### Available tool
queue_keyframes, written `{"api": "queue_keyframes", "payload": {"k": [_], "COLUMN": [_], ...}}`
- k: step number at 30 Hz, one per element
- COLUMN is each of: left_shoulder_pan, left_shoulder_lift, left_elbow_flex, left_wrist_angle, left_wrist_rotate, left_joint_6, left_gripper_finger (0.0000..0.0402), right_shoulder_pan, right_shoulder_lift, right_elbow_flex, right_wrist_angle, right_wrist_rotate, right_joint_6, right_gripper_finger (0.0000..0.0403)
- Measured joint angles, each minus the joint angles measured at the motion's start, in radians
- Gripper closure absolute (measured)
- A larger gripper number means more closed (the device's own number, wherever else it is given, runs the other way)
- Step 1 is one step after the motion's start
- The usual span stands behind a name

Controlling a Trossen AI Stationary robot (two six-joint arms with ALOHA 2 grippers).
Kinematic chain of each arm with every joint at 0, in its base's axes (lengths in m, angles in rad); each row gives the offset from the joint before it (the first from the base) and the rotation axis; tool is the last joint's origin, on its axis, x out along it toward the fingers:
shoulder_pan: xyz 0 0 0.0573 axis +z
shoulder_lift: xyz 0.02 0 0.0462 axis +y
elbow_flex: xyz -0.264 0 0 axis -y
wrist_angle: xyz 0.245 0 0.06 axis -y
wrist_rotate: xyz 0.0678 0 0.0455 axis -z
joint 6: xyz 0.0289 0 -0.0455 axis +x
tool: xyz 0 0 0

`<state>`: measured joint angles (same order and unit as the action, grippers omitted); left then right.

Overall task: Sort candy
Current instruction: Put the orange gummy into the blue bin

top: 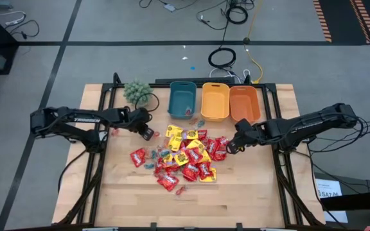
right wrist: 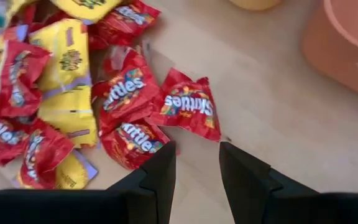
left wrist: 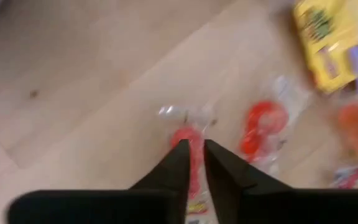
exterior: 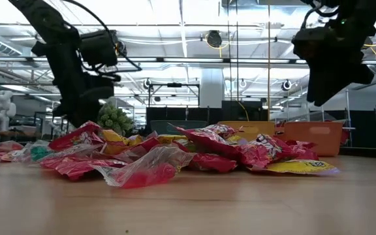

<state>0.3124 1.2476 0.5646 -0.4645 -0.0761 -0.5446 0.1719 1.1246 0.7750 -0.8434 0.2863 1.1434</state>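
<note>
The left wrist view is smeared, so the pieces under the left gripper (left wrist: pixel 194 155) read only as a red sweet in clear wrapping beneath its nearly closed fingers, with a second clear-wrapped red piece (left wrist: pixel 263 124) lying just beside it on the wood and yellow packets cut off at the frame's edge. From above, that left gripper (top: pixel 147 133) sits at the pile's left fringe, near the small green plant (top: pixel 137 91). The low view hides most of the candy behind its own front row: a clear wrapper with red inside (exterior: pixel 150 171) blocks what lies behind it, and both arms are cropped at the top. The candy pile (top: pixel 182 157) covers the middle of the wooden table (top: pixel 255 192), red Skittles packets (right wrist: pixel 188 106) mixed with yellow packets (right wrist: pixel 73 68); the small pale pieces are too tiny to sort out. The right gripper (right wrist: pixel 197 163) hangs with its fingers spread and empty over bare wood, just beside the red packets at the pile's right edge (top: pixel 231 146). Behind the pile stand a teal bin (top: pixel 182 99), a yellow bin (top: pixel 215 101) and an orange bin (top: pixel 244 102) in a row, the teal one holding something small that is hard to identify. Around the table is a grey floor with cables (top: pixel 227 58); across it, a bright workshop with ceiling rails.
</note>
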Motion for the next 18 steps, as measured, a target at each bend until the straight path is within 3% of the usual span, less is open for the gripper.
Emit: {"api": "queue_keyframes", "payload": {"k": [4,14,18], "left_shoulder_pan": [-0.014,-0.014,-0.012], "left_shoulder_lift": [-0.039,-0.079,-0.063], "left_elbow_flex": [0.021,0.035,0.035], "left_wrist_angle": [-0.008,-0.057,-0.072], "left_wrist_rotate": [0.023,0.023,0.023], "left_joint_6": [0.0,0.004,0.001], "left_gripper_finger": [0.0393,0.0392,0.0366], "right_shoulder_pan": [0.0,0.0,0.0], "right_shoulder_lift": [0.02,0.026,0.026], "right_elbow_flex": [0.0,0.0,0.0], "right_wrist_angle": [-0.008,0.002,0.002], "right_wrist_rotate": [-0.001,0.0,0.0], "right_joint_6": [0.023,0.024,0.024], "right_gripper_finger": [0.0289,0.0289,0.0289]}}
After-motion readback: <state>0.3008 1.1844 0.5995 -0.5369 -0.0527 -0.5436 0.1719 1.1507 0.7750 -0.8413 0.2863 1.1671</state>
